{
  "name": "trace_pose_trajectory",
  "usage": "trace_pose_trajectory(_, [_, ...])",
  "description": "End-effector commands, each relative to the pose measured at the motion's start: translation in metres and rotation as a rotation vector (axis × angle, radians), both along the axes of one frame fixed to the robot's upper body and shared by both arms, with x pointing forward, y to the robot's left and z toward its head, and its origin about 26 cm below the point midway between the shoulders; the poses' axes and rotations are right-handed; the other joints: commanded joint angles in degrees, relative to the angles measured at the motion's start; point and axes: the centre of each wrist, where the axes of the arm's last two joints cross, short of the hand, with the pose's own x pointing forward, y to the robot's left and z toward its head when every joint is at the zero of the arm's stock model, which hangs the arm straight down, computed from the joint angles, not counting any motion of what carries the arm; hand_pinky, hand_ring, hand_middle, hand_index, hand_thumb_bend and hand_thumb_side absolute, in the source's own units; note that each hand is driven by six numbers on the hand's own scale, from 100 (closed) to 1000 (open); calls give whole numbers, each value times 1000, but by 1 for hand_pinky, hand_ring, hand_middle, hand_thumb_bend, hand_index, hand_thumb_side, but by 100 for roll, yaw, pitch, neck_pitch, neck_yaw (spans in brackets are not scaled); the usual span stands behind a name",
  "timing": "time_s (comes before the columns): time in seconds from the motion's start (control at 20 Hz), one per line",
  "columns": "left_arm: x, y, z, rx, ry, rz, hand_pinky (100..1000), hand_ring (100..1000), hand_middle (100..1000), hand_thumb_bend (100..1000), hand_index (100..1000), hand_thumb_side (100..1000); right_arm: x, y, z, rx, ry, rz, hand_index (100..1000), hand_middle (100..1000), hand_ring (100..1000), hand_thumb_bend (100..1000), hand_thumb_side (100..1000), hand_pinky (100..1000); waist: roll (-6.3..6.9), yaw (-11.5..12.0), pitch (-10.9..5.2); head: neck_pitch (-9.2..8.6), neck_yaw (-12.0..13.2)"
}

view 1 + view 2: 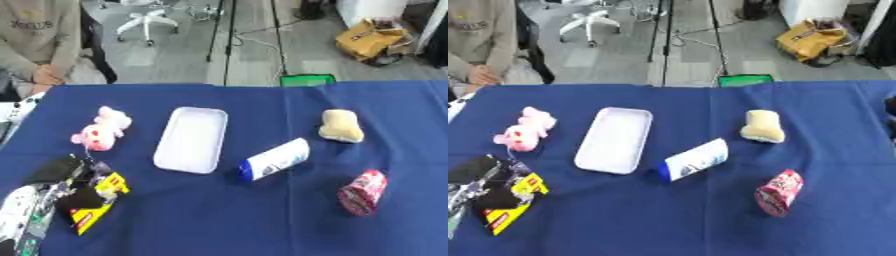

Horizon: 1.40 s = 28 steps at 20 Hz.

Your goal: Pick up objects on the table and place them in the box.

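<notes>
While your left hand [66, 187] was curled round the yellow packet [98, 202] on the counter [262, 220], you needed a straight lift toward the white tray [191, 140].

— What carries everything?
— A table [219, 220] under a blue cloth, filling the lower frame.
— And on it?
— A pink plush toy [102, 129] at left, a white tray [191, 139] at centre, a white tube [275, 159] lying beside it, a tan sponge-like lump [341, 125] upper right, a red cup [363, 192] lower right, and a yellow packet [94, 198] lower left.
</notes>
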Motion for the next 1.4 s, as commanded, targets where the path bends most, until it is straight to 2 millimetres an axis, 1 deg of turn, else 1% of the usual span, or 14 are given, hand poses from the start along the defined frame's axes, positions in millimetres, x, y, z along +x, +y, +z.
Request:
trace_pose_trajectory(0.05, [1,6,40,39,-37,-83,189,116,168,100,416,129,-3,0,9,-12,-30,4,847,798,886,100,525,877,33,-12,-241,14,0])
trace_pose_trajectory(0.35, [5,8,75,76,-42,-175,208,125,176,100,424,152,-3,0,8,-14,-24,7,847,798,886,100,527,877,58,-37,-254,5,6])
trace_pose_trajectory(0.6, [8,8,87,89,-65,-201,208,124,176,100,427,163,-3,0,8,-15,-22,8,848,798,886,100,528,877,70,-51,-261,11,-16])
trace_pose_trajectory(0.65, [10,5,93,95,-89,-212,206,127,180,100,433,174,-3,0,8,-15,-21,9,848,798,886,100,529,877,69,-55,-265,16,-17])
trace_pose_trajectory(0.7, [12,1,99,103,-121,-224,206,127,180,100,433,174,-3,1,7,-16,-20,11,848,798,886,100,529,877,68,-56,-267,17,-18])
trace_pose_trajectory(0.8, [16,-7,110,115,-182,-243,209,135,188,103,442,203,-3,1,7,-17,-18,13,848,798,886,100,529,877,63,-60,-273,19,-22])
trace_pose_trajectory(0.85, [19,-12,114,117,-208,-253,205,139,193,137,448,257,-3,1,7,-17,-18,14,848,798,886,100,531,877,62,-65,-277,19,-19])
trace_pose_trajectory(0.9, [23,-17,117,116,-234,-264,205,139,193,137,448,257,-3,1,7,-16,-17,16,848,798,886,100,531,877,61,-67,-279,18,-18])
trace_pose_trajectory(0.95, [27,-22,118,112,-257,-275,198,143,198,169,453,279,-3,2,7,-16,-16,18,848,798,886,100,534,877,58,-75,-282,18,-15])
trace_pose_trajectory(1.0, [33,-30,120,105,-282,-292,198,143,198,169,453,279,-3,2,7,-15,-14,22,848,798,886,100,534,877,55,-85,-285,16,-17])
trace_pose_trajectory(1.05, [38,-37,121,100,-299,-306,203,148,204,194,459,307,-3,3,6,-15,-13,25,848,798,886,100,536,878,51,-98,-286,12,-17])
trace_pose_trajectory(1.2, [50,-54,123,91,-337,-338,205,150,206,208,461,316,-3,4,7,-16,-12,33,848,798,886,100,535,878,44,-133,-283,3,-7])
trace_pose_trajectory(1.25, [54,-58,123,88,-350,-344,204,152,208,231,463,331,-3,4,7,-16,-12,35,848,798,885,100,535,878,45,-145,-282,3,0])
trace_pose_trajectory(1.4, [68,-78,125,60,-417,-348,208,158,213,231,467,318,-3,5,7,-20,-10,44,848,798,886,100,538,878,64,-196,-268,5,34])
